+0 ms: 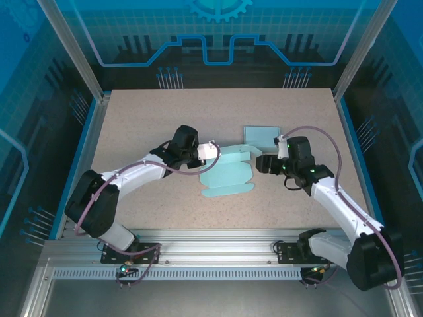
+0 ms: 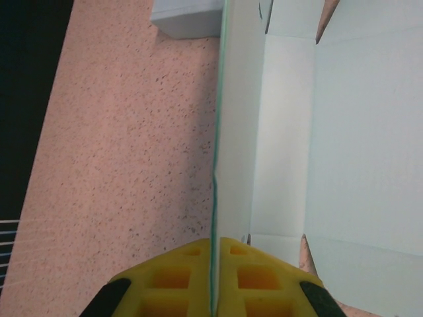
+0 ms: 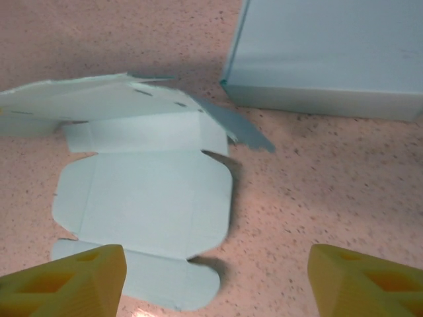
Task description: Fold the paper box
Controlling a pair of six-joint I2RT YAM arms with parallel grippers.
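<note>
The paper box [image 1: 228, 176] is a light-blue cut blank lying mostly flat in the middle of the table. My left gripper [image 1: 213, 153] is shut on its far-left flap, which stands raised. In the left wrist view the yellow fingers [image 2: 178, 277] pinch that flap's thin edge [image 2: 215, 165], and the blank [image 2: 350, 132] spreads out to the right. My right gripper [image 1: 264, 163] hovers at the blank's right side, open and empty. From the right wrist, its fingertips [image 3: 66, 277] stand wide apart over the blank [image 3: 145, 198] and bare table.
A folded light-blue box [image 1: 261, 137] stands just behind the blank, close to the right gripper; it also shows in the right wrist view as a box [image 3: 330, 53]. The speckled tabletop [image 1: 165, 119] is bounded by an aluminium frame [image 1: 86, 132] on the sides.
</note>
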